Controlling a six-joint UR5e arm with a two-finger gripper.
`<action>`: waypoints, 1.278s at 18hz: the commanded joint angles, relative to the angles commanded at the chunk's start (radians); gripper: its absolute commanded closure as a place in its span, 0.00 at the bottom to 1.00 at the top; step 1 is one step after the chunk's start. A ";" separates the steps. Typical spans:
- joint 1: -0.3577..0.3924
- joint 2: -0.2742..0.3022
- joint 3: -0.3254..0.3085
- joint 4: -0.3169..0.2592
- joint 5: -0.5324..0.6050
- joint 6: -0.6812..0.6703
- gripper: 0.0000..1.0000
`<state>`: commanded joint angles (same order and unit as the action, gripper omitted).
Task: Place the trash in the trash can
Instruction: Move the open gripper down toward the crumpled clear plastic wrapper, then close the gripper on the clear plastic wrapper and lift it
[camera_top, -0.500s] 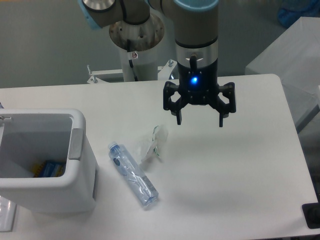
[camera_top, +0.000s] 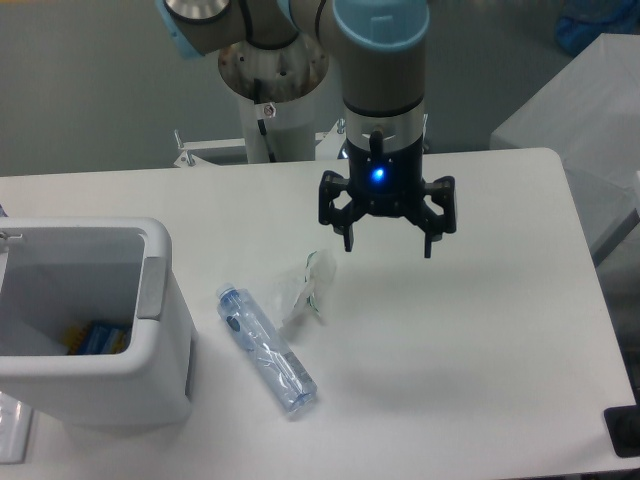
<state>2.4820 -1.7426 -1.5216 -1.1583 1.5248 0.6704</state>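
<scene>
Overhead, spread empty jaws (camera_top: 388, 247) hang above a white table (camera_top: 480, 340) against grey walls.

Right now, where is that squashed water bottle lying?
The bottle lies flat on the white table, lower centre-left of the camera view, between the trash can and the crumpled wrapper.

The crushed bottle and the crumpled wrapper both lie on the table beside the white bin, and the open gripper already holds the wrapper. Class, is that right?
Not quite. The camera view shows the open gripper holding nothing, above the table. The wrapper and bottle do lie beside the bin.
</scene>
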 joint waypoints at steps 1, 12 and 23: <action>0.000 0.000 -0.023 0.009 0.000 0.005 0.00; -0.073 -0.024 -0.278 0.229 0.049 0.009 0.00; -0.176 -0.158 -0.379 0.382 0.124 0.071 0.00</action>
<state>2.3056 -1.9006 -1.9006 -0.7762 1.6490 0.7409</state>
